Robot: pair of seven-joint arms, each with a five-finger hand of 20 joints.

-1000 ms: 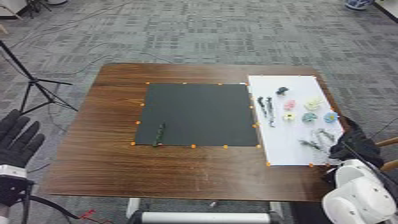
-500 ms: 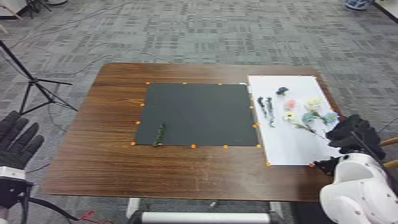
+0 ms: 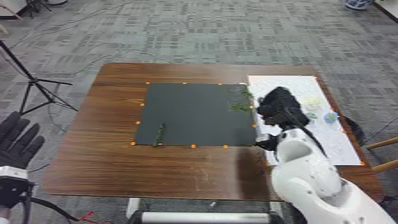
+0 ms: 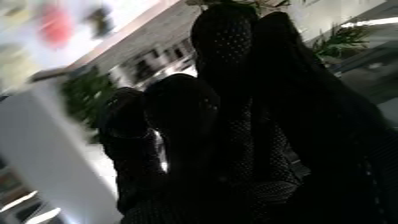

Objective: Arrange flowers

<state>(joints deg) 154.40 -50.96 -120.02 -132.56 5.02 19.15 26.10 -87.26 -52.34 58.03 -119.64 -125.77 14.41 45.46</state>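
Brown table (image 3: 107, 165), left hand (image 3: 14, 146) spread beyond its edge, right hand (image 3: 282, 109) pinching greenery (image 3: 240, 100) at mat edge (image 3: 251, 131)

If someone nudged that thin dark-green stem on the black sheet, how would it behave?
The stem is so thin that it is probably light and easily shifted. Its nearly straight line suggests some stiffness. Lying flat on the black sheet, it would more likely slide than tip.

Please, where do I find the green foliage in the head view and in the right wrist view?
Head view: green foliage at the right edge of the black mat.
Right wrist view: its leaves on both sides of the fingers.
Shared landmark: the right hand.
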